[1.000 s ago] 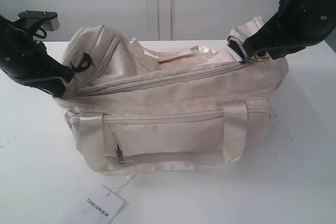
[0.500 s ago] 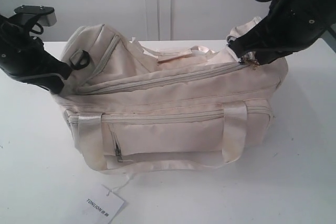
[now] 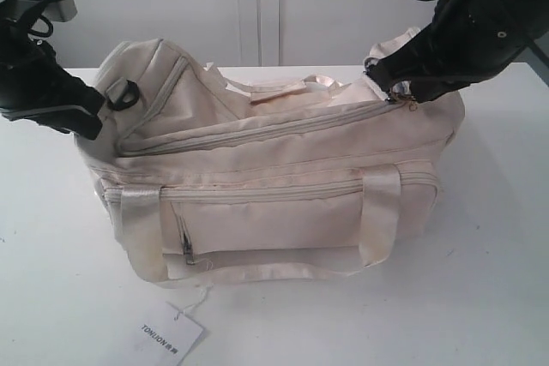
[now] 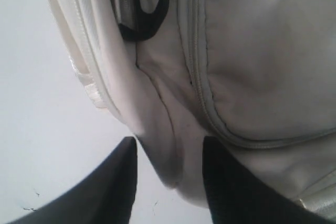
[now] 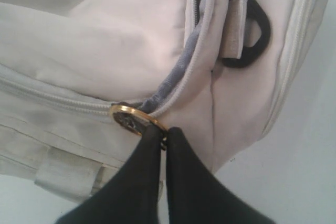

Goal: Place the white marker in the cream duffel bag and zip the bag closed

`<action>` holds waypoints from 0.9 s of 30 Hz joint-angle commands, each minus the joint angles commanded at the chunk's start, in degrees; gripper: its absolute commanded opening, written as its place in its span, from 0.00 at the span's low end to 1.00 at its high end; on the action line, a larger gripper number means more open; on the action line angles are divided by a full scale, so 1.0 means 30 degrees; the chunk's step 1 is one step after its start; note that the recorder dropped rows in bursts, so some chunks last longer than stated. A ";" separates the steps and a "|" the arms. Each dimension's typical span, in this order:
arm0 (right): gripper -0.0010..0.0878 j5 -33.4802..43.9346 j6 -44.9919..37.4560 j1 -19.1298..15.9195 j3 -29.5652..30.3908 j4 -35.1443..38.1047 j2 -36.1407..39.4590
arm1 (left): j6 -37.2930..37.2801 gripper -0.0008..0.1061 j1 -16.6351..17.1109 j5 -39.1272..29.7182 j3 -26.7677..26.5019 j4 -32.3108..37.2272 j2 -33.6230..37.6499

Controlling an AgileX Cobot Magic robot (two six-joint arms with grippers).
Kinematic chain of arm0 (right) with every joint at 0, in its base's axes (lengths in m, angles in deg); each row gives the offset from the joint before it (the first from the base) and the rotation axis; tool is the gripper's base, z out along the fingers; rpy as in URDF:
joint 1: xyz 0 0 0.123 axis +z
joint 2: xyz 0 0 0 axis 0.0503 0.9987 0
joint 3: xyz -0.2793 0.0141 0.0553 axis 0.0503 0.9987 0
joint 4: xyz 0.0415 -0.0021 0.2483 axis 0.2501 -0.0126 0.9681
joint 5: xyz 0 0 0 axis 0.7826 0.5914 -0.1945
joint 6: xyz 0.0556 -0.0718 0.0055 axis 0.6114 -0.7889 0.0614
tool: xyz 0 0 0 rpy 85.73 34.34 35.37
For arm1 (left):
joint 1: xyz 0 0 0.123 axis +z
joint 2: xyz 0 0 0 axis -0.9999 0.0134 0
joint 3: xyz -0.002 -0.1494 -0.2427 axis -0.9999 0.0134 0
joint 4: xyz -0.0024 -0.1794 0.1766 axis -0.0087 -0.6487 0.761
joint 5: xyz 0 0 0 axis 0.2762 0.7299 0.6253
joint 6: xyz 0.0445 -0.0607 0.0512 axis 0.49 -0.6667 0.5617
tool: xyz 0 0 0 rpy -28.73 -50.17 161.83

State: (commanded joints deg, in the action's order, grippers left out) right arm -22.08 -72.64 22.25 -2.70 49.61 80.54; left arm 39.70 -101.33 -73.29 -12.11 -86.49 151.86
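Observation:
The cream duffel bag (image 3: 274,203) lies on its side on the white table, front pocket toward the camera. My left gripper (image 3: 90,122) is at the bag's left end, below a black D-ring (image 3: 124,96). In the left wrist view the left gripper (image 4: 169,145) is shut on a fold of the bag's end fabric (image 4: 163,129). My right gripper (image 3: 403,96) is at the bag's right end. The right wrist view shows the right gripper (image 5: 164,132) shut on the gold zipper pull (image 5: 137,120), where the top zipper runs out. The white marker is hidden.
A white paper tag (image 3: 171,336) on a string lies on the table (image 3: 480,280) in front of the bag. The handle straps (image 3: 382,212) hang over the front. A pale wall stands close behind the table.
The left gripper has pulled the bag's left end further left and slightly up. The whole bag shifted left. The right gripper, still on the zipper pull, drifted a little left and down.

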 joint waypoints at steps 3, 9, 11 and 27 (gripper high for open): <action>0.01 0.0000 0.0000 0.0000 0.0000 0.0034 0.0009 | 0.0000 0.50 0.0000 -0.0071 0.0000 -0.0037 -0.0160; 0.01 0.0000 0.0000 0.0000 0.0000 0.0173 0.0009 | 0.0056 0.50 0.0000 -0.0115 0.0000 -0.0076 -0.1143; 0.01 -0.0043 0.0000 0.0000 0.0000 0.0342 0.0009 | 0.0631 0.50 0.0000 -0.0276 0.0000 -0.0428 -0.1547; 0.01 -0.0133 0.0000 0.0000 0.0000 0.0447 0.0009 | 0.5804 0.01 0.0000 -0.1400 0.0000 -0.7464 -0.2963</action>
State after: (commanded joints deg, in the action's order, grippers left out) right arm -22.47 -72.64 22.25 -2.70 50.95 80.57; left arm 57.11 -101.33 -77.49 -12.11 -108.88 142.97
